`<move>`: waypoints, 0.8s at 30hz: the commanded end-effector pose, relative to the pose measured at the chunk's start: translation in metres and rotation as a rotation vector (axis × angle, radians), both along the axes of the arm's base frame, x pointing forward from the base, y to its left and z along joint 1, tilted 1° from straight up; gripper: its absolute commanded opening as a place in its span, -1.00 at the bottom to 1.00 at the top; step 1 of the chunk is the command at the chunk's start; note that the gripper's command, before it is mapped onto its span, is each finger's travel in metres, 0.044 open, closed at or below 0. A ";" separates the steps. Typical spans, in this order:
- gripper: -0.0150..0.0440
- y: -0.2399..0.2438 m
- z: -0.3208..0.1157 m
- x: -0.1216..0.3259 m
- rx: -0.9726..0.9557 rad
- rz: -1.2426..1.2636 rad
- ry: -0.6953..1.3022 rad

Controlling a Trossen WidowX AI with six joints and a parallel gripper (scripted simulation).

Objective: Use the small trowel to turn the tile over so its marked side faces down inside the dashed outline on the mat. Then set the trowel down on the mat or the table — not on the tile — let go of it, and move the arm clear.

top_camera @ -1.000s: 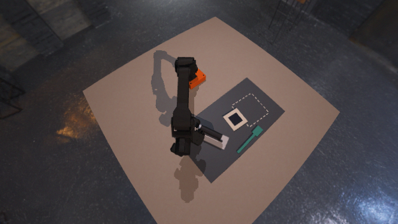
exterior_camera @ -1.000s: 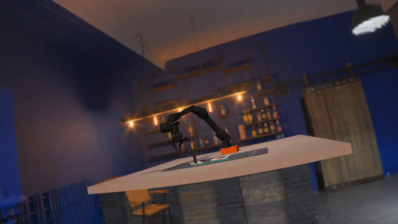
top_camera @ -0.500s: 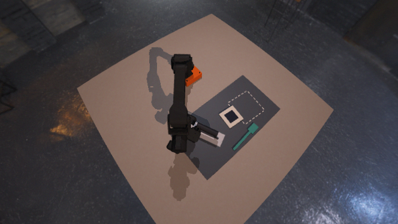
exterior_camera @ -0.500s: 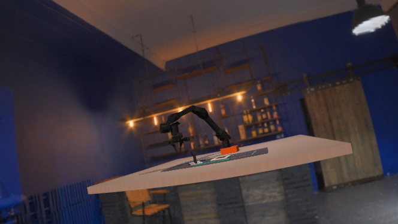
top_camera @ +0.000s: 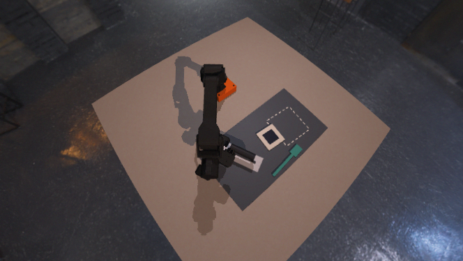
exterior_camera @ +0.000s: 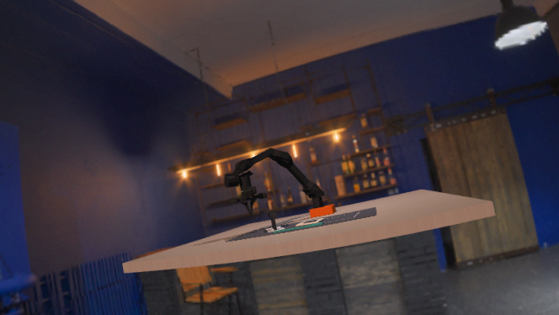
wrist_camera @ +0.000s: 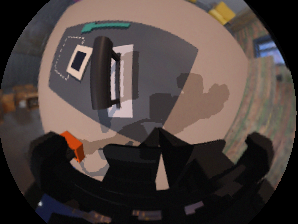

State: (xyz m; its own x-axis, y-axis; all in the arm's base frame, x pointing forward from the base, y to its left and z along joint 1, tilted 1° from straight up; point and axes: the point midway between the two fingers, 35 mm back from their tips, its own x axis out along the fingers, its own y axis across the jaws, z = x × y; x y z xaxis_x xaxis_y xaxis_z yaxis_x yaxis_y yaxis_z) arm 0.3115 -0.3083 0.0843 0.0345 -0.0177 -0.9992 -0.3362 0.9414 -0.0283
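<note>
The tile [top_camera: 270,137] [wrist_camera: 79,61] lies flat on the dark mat [top_camera: 240,197] [wrist_camera: 172,55], its dark square in a cream border facing up. One side of it overlaps the edge of the dashed outline [top_camera: 289,107]. The trowel [top_camera: 259,164] [exterior_camera: 273,220] [wrist_camera: 101,72], a pale flat blade under a thick black handle, rests on the mat beside the tile. My gripper [exterior_camera: 251,212] [wrist_camera: 157,129] is shut and empty, pointing down well above the table and apart from the trowel. In the top view the arm hides its fingertips.
A green flat-ended tool [top_camera: 284,164] [wrist_camera: 112,25] lies along the mat's edge, near the tile and trowel. An orange block [top_camera: 227,91] [exterior_camera: 322,210] [wrist_camera: 73,146] on the table [top_camera: 335,101] is the arm's base.
</note>
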 end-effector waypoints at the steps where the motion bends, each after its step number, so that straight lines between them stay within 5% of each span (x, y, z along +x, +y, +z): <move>1: -0.49 0.000 0.000 0.000 0.000 0.000 0.000; 6: -0.49 0.000 0.000 0.000 0.000 0.000 0.000; 12: 0.03 0.002 0.001 0.001 0.000 0.000 0.000; 17: 0.42 0.069 0.015 0.035 0.011 -0.001 -0.002; 24: 0.42 0.125 0.026 0.051 0.020 -0.001 -0.002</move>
State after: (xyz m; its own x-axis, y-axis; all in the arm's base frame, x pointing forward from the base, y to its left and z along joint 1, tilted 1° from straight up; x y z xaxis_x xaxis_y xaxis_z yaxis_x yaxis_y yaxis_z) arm 0.3693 -0.1811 0.1105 0.0467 0.0002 -0.9989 -0.3711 0.9284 -0.0172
